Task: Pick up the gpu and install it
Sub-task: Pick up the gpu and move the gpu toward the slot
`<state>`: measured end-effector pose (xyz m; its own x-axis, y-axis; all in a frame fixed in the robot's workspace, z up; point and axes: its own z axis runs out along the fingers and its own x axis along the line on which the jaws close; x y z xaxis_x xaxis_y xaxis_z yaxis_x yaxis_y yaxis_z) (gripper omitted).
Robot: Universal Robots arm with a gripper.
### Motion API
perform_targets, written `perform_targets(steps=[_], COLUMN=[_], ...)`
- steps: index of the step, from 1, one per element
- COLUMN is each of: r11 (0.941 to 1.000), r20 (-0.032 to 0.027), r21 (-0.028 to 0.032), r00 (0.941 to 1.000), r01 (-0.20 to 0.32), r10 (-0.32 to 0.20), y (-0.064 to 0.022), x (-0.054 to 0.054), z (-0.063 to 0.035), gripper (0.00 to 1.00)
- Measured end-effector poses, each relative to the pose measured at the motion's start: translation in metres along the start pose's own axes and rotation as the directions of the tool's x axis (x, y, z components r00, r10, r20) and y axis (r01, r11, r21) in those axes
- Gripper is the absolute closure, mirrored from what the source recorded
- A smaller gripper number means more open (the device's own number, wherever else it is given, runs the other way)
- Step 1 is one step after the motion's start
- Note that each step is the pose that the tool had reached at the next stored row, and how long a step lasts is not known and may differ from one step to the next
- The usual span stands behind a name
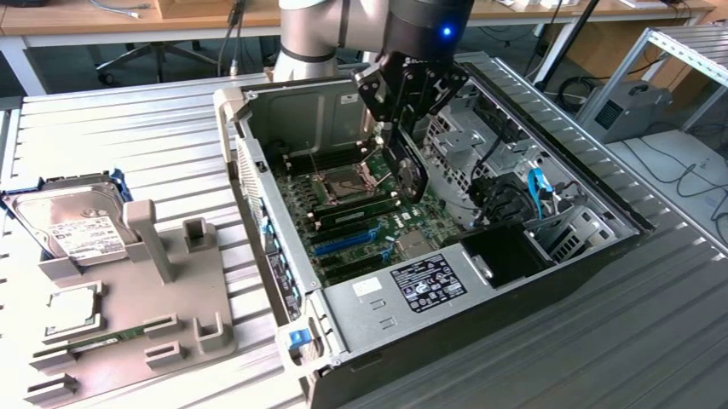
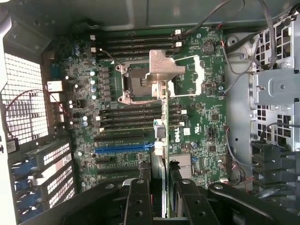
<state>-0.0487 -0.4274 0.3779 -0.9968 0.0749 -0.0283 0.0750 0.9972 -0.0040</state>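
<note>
The gpu (image 1: pixel 407 175) is a slim dark card hanging edge-down inside the open computer case (image 1: pixel 546 281), just above the green motherboard (image 1: pixel 353 217). My gripper (image 1: pixel 398 128) is shut on its upper edge. In the wrist view the gpu (image 2: pixel 167 117) appears edge-on between my black fingers (image 2: pixel 138 199), with its silvery metal bracket (image 2: pixel 164 68) at the far end over the processor socket (image 2: pixel 136 82). A blue expansion slot (image 2: pixel 124 147) lies to one side of the card, apart from it.
A grey fixture plate (image 1: pixel 136 324) at the exterior view's left holds a silver hard drive (image 1: pixel 74 226), a processor chip (image 1: pixel 71 308) and a thin green memory stick (image 1: pixel 108 341). Drive cages and cables (image 1: pixel 512 187) fill the case's far side. Slatted metal table (image 1: pixel 136 128) all around.
</note>
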Motion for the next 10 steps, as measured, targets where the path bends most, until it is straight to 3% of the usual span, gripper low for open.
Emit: perform_targets(steps=[10], r11=[1.0000], r20=[0.0000], r21=[0.0001], r00=[1.0000], r01=[0.000], r10=[0.000], y=[0.0018], x=[-0.0037], z=[0.0044], gripper=[0.74])
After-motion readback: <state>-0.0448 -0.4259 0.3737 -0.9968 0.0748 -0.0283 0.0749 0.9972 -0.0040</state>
